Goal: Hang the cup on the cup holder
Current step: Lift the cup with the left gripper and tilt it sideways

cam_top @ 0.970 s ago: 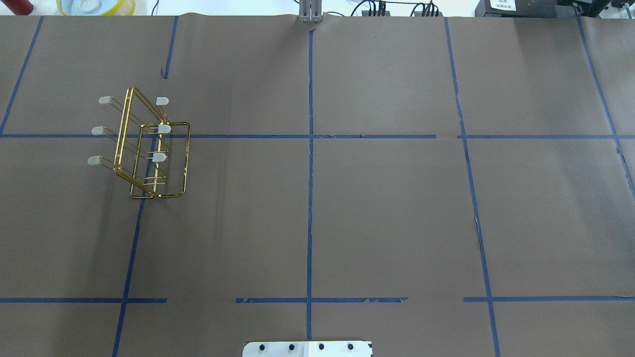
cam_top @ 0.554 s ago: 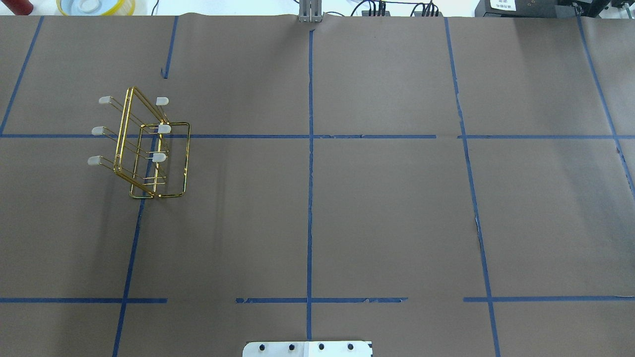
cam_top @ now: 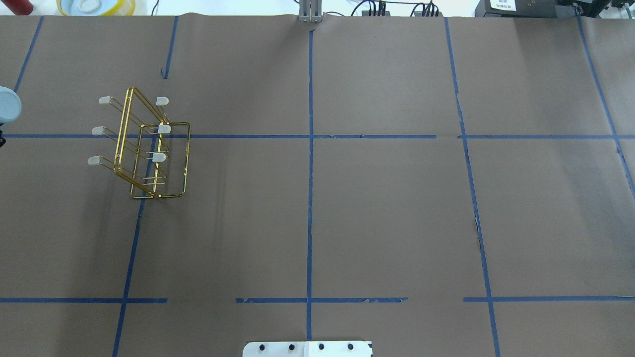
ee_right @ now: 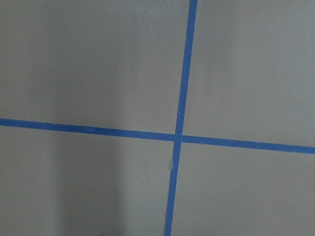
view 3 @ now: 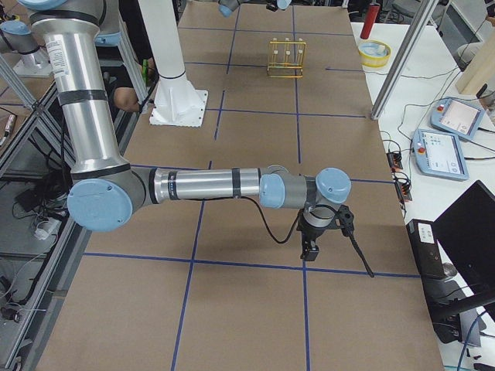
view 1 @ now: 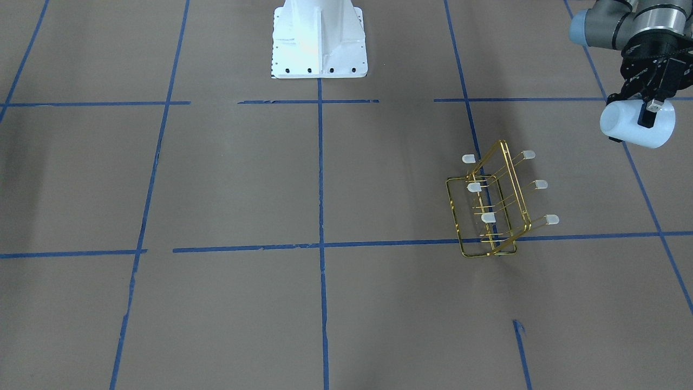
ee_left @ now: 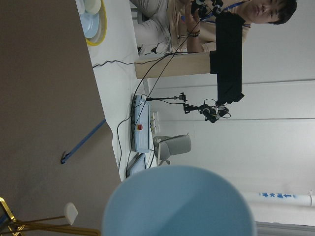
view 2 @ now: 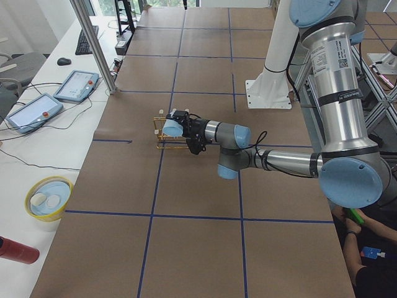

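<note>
The cup (view 1: 622, 123) is pale blue-white and lies sideways in my left gripper (view 1: 639, 114), which is shut on it, held above the table beside and apart from the cup holder (view 1: 494, 208). The cup holder is a gold wire rack with white-tipped prongs, standing on the brown paper (cam_top: 149, 148). In the overhead view only the cup's edge (cam_top: 7, 104) shows at the left border. The left wrist view shows the cup's base (ee_left: 179, 204) and one prong tip (ee_left: 70, 211). My right gripper (view 3: 308, 249) hangs over the table far from the rack; it is open.
The white robot base (view 1: 319, 38) stands at the table's near middle. A yellow-rimmed bowl (view 2: 48, 197), a red bottle (view 2: 15, 248) and tablets (view 2: 75, 84) lie on the white bench beyond the table's far edge. A metal post (view 2: 93, 43) rises there.
The cup has come into the overhead view at the left edge; it was out of view before. The rack has not moved.
</note>
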Controlling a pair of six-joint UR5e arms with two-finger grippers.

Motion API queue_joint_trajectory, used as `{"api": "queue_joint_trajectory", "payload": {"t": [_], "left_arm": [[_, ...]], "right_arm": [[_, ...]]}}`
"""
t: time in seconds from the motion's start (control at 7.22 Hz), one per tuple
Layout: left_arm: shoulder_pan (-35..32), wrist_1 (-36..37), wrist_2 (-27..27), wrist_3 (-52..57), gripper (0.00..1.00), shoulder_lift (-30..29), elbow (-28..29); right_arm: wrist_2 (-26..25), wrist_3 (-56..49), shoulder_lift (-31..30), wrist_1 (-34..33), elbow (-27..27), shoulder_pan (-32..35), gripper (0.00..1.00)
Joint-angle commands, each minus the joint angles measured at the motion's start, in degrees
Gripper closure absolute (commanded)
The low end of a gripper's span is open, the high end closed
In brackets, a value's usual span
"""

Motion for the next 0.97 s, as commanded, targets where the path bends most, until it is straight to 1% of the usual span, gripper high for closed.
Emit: {"api": "queue_joint_trajectory", "payload": {"t": [0.0,0.14,0.28,0.55,0.83], "left_arm": [[4.44,-1.34,6.67,-11.80,1.00,0.11,-0.26],[8.03,-1.34,12.45,-16.63,1.00,0.02,-0.35],[12.59,-1.43,18.68,-19.29,1.00,0.02,-1.74],[13.68,-1.52,22.16,-33.48,1.00,0.11,-2.02],[14.47,-1.43,24.18,-47.98,1.00,-0.24,-2.02]], "right_arm": [[0.00,0.00,0.00,0.06,0.00,-0.05,0.00],[0.00,0.00,0.00,0.06,0.00,0.03,0.00],[0.00,0.00,0.00,0.06,0.00,-0.05,0.00],[0.00,0.00,0.00,-0.02,0.00,0.04,0.00],[0.00,0.00,0.00,-0.02,0.00,0.04,0.00]]}}
